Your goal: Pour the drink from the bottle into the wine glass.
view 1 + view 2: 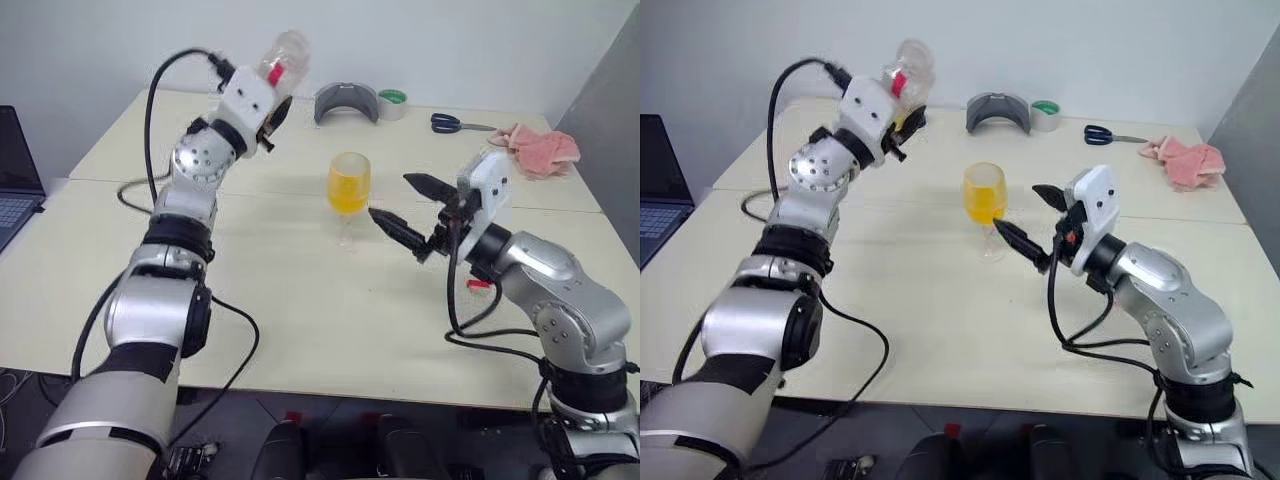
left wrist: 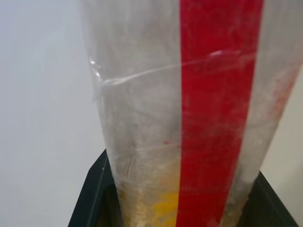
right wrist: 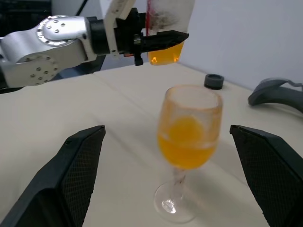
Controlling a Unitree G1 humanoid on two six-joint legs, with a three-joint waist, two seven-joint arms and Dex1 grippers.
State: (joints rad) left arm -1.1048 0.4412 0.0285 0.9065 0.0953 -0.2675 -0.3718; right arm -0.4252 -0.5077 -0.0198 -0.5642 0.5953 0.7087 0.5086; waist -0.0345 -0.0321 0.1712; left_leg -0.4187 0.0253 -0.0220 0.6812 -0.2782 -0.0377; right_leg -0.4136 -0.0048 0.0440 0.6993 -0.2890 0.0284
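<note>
My left gripper (image 1: 271, 110) is shut on the bottle (image 1: 282, 58), a clear one with a red stripe (image 2: 215, 118). It holds the bottle raised above the table, back and left of the wine glass, about upright. A little orange drink (image 3: 163, 54) sits at the bottle's bottom end. The wine glass (image 1: 349, 186) stands on the table's middle, its bowl about half full of orange drink (image 3: 185, 150). My right gripper (image 1: 406, 207) is open, level, just right of the glass. Its fingers (image 3: 78, 175) point toward the glass without touching it.
Along the table's (image 1: 300, 300) far edge lie a grey curved object (image 1: 347, 102), a tape roll (image 1: 392, 103), scissors (image 1: 455, 123) and a pink cloth (image 1: 540, 148). A laptop (image 1: 15, 180) sits at the far left. A small red item (image 1: 480, 285) lies under my right forearm.
</note>
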